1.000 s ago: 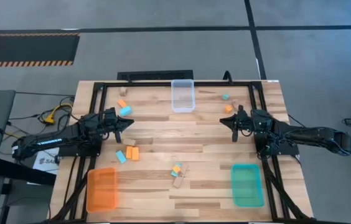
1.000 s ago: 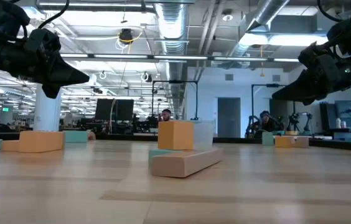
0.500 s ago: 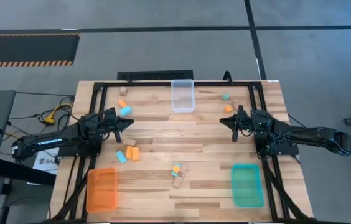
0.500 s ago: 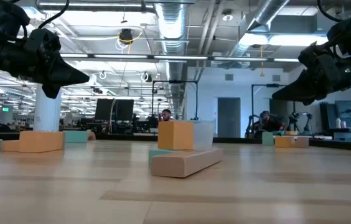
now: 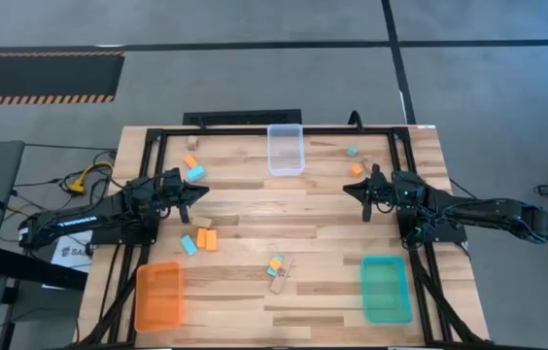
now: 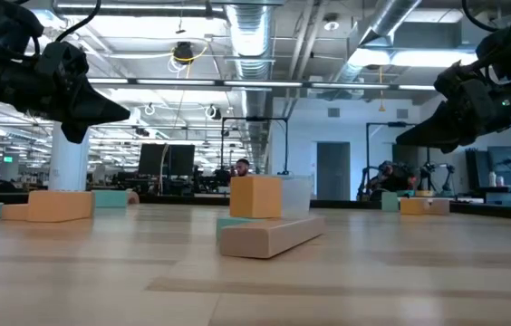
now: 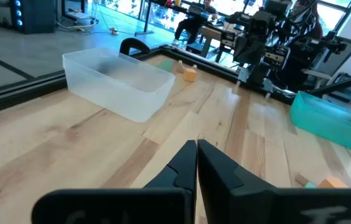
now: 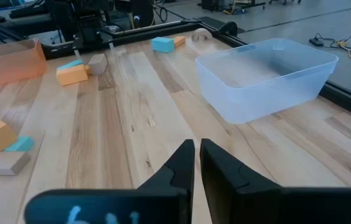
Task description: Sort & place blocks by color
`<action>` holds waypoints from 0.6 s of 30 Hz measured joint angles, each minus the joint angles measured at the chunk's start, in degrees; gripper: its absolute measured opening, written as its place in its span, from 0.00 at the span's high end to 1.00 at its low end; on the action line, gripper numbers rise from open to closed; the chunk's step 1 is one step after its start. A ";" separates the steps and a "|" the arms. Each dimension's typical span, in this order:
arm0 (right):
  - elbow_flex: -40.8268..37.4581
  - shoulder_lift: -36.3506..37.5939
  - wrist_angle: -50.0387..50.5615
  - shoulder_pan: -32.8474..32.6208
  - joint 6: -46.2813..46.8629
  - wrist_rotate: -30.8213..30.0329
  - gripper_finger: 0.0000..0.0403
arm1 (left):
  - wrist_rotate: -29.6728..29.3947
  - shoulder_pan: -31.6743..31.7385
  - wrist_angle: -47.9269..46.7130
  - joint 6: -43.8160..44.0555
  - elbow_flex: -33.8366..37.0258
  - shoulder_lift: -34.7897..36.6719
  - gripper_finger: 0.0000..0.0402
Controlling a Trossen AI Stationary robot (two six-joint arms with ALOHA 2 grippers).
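The blocks point(image 5: 199, 240) lie scattered over the wooden surface point(image 5: 255, 209): a group near the left gripper point(image 5: 188, 195), a small stack near the middle point(image 5: 277, 270), and a few toward the far corners point(image 5: 355, 160). None are in the orange tray point(image 5: 158, 296), teal tray point(image 5: 387, 289) or clear tray point(image 5: 286, 150) yet, so sorting looks unstarted. Both arms hover above the surface, the left gripper at the left side and the right gripper point(image 5: 366, 192) at the right, the left one shut, the right one slightly open, and both holding nothing. The blocks look like small, rigid, light pieces with flat faces, likely easy to pinch across two opposite sides. The stacked ones near the middle, an orange block point(image 6: 255, 196) on a teal one point(image 6: 269, 236), may topple if nudged, so taking the top piece first seems wise.
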State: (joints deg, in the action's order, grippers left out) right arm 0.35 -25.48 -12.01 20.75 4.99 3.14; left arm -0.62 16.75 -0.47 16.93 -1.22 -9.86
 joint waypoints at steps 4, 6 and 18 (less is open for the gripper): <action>-0.01 0.00 0.02 0.02 0.00 0.00 0.87 | -0.01 0.00 -0.02 0.00 0.00 0.00 1.00; 0.00 0.01 0.00 0.00 0.00 0.00 0.87 | -0.02 0.00 -0.01 0.00 -0.01 0.00 1.00; -0.01 -0.01 0.02 0.02 0.00 0.01 0.87 | 0.63 -0.02 0.44 11.13 -0.02 0.02 1.00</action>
State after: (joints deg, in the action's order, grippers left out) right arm 0.34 -25.49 -11.99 20.77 4.99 3.15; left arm 0.01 16.73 -0.04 28.06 -1.23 -9.85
